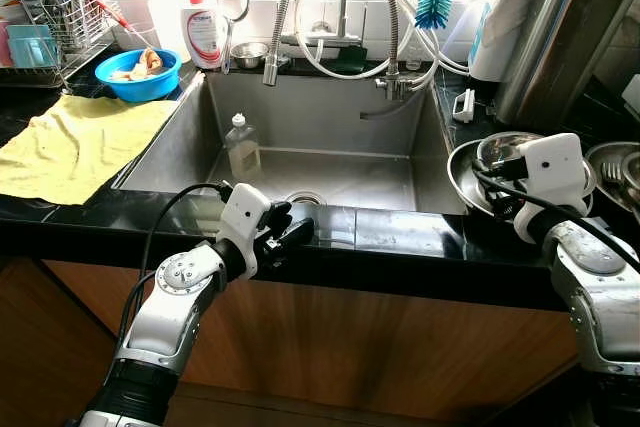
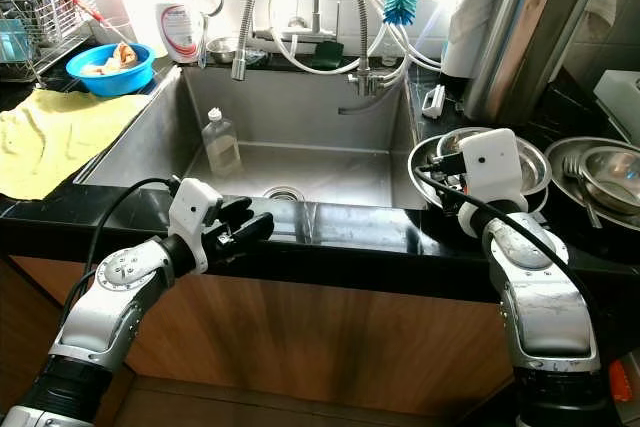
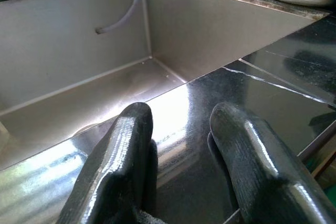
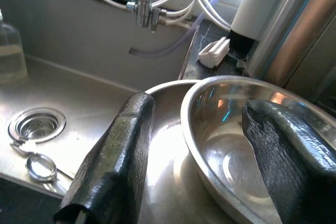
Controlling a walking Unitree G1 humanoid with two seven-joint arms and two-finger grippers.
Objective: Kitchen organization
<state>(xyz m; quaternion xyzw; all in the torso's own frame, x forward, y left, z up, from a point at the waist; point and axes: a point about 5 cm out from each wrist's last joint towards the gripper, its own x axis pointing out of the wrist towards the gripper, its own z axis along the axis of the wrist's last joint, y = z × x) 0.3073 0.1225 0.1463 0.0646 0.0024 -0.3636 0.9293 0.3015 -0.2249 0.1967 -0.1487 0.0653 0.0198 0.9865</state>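
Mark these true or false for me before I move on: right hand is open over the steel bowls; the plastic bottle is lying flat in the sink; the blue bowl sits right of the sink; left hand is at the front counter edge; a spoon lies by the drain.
1. The right hand is open, fingers straddling the rim of the small steel bowl. True.
2. The plastic bottle lies flat in the sink. False: it stands upright.
3. The blue bowl sits right of the sink. False: it is on the left, behind the yellow cloth.
4. The left hand is at the front counter edge. True.
5. A spoon lies by the drain. True.
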